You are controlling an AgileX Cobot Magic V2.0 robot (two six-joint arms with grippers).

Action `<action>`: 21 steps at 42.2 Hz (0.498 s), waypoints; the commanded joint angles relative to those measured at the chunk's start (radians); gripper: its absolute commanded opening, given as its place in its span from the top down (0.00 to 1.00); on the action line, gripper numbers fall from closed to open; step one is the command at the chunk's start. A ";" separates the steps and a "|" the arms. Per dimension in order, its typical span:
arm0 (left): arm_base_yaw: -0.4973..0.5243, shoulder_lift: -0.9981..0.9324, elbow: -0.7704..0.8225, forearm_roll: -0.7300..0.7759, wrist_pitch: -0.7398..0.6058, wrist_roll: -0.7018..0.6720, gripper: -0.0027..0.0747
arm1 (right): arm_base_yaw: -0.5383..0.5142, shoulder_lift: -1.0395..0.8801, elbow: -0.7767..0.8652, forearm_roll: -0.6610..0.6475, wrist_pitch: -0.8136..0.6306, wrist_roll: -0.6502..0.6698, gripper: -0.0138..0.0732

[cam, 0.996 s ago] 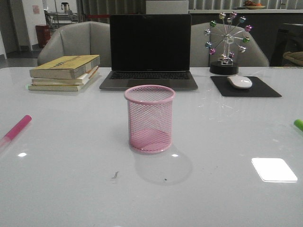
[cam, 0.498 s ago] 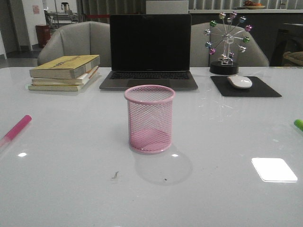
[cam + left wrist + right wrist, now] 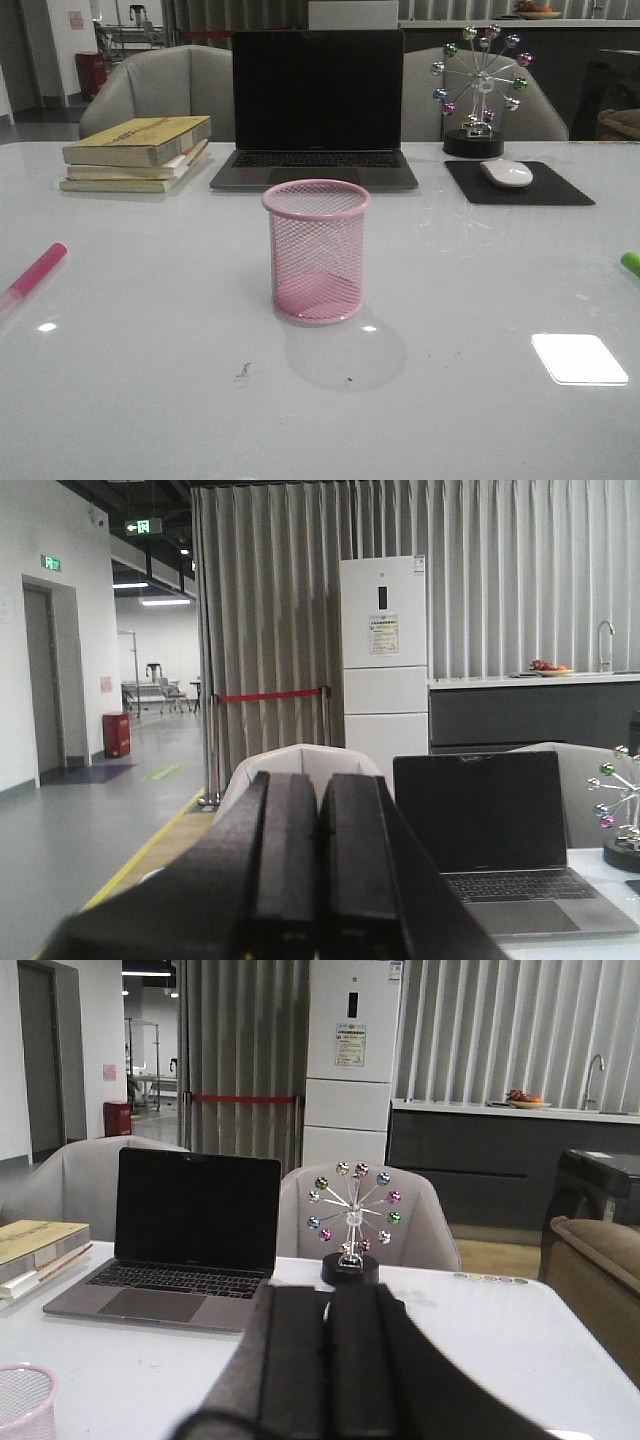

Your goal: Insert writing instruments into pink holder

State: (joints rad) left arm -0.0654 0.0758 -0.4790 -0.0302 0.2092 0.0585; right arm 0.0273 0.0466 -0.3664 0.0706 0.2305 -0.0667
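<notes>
The pink holder stands upright and empty in the middle of the white table; its rim also shows low in the right wrist view. A hot pink marker lies flat at the table's left edge. Only the tip of the lime green marker shows at the right edge. Neither arm appears in the front view. My left gripper is shut with nothing between its fingers, raised and facing the laptop. My right gripper is also shut and empty, well above the table.
Behind the holder sits an open laptop with a dark screen. A stack of books lies at the back left. At the back right are a ferris-wheel ornament and a mouse on a black pad.
</notes>
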 commanded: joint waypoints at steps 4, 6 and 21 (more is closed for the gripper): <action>0.002 0.189 -0.235 -0.030 0.157 -0.009 0.84 | 0.004 0.174 -0.177 0.004 0.098 -0.002 0.78; 0.002 0.229 -0.272 -0.030 0.220 -0.009 0.84 | 0.004 0.215 -0.206 0.004 0.136 -0.002 0.78; 0.002 0.479 -0.306 -0.030 0.446 -0.009 0.84 | 0.004 0.541 -0.242 0.014 0.321 -0.001 0.78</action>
State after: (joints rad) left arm -0.0654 0.5029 -0.7534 -0.0486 0.6895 0.0585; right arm 0.0273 0.5216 -0.5716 0.0786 0.5833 -0.0667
